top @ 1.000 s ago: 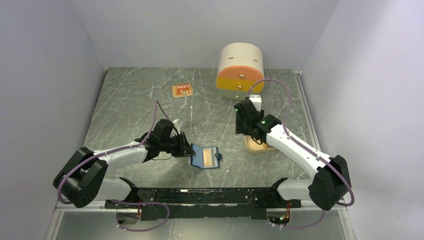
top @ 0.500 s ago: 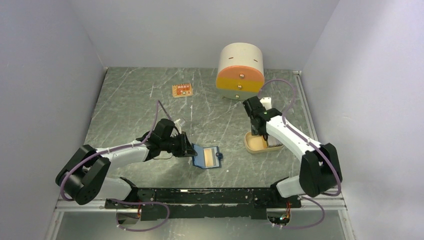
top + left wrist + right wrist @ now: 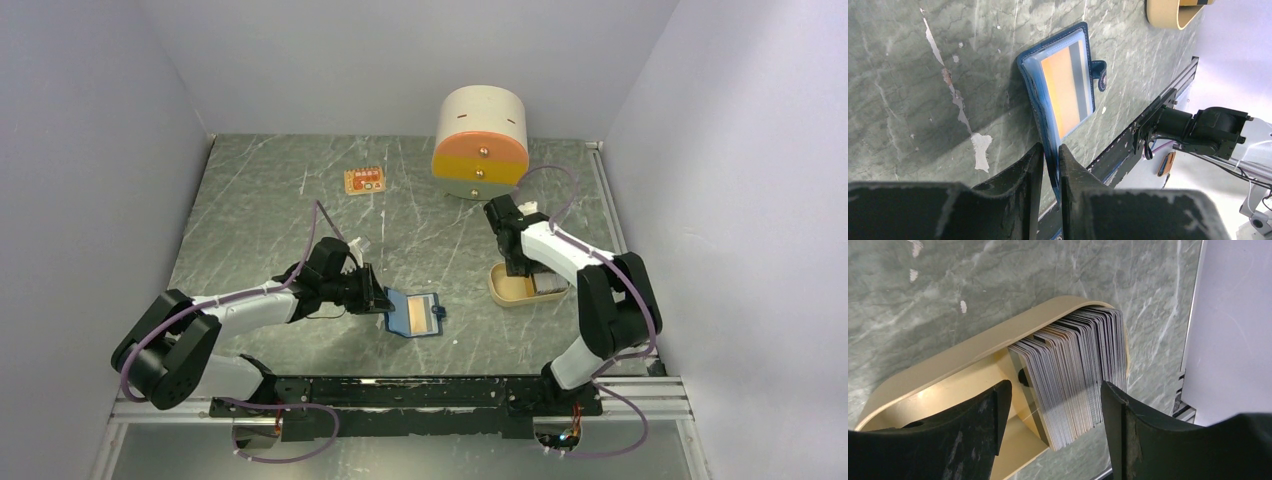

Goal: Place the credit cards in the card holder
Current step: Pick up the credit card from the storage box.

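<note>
Left gripper (image 3: 1048, 152): jaws pinched on near edge of card holder (image 3: 1060, 75). Holder lies open on table (image 3: 923, 90), extending toward 3 o'clock from fingertips; tan card (image 3: 1063, 95) under clear sleeve.

Right gripper (image 3: 1053, 395): jaws spread wide, straddling stack of credit cards (image 3: 1078, 365), fingers apart from stack on both sides. Stack stands on edge in tan tray (image 3: 938, 370), at 3 o'clock from holder in top view.

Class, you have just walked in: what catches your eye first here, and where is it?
The big cream-and-orange round drawer unit at the far side of the table stands out first. Near the front, the left gripper pinches the edge of the open blue card holder, with an orange card showing inside. To the right, the right gripper hangs open over a thick stack of cards standing in a tan tray.
</note>
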Robot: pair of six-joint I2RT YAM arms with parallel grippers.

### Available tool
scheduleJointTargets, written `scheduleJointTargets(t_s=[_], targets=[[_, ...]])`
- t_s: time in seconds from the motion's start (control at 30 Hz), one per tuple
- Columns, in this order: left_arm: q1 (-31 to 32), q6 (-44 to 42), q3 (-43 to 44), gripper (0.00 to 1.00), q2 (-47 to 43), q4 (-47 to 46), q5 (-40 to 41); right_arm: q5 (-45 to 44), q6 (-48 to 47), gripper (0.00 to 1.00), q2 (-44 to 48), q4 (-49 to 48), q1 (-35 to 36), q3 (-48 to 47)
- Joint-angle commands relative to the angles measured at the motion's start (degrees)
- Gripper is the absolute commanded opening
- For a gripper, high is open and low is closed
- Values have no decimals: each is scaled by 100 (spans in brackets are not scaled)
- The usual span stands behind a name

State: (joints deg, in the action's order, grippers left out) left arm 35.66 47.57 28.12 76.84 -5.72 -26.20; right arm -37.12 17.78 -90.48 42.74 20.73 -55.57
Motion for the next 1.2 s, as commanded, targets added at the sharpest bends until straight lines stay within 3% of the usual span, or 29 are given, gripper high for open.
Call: scheduleJointTargets(t_s=[0.0,0.43,0.87,1.17], targets=[[-33,-53,2,23,7,-125,-21,-267,-37,69,-175,47,-43,-96],[-38,-90,-32,22,-64,-70,-16,-569,40,58,-116,280,-43,-299],[-33,-20,-66,22,-101,-153,1,-294,-178,50,121,167,-43,-353],[-35,-55,-57,22,-110,-96,17,-167,-211,37,173,125,-43,-279]])
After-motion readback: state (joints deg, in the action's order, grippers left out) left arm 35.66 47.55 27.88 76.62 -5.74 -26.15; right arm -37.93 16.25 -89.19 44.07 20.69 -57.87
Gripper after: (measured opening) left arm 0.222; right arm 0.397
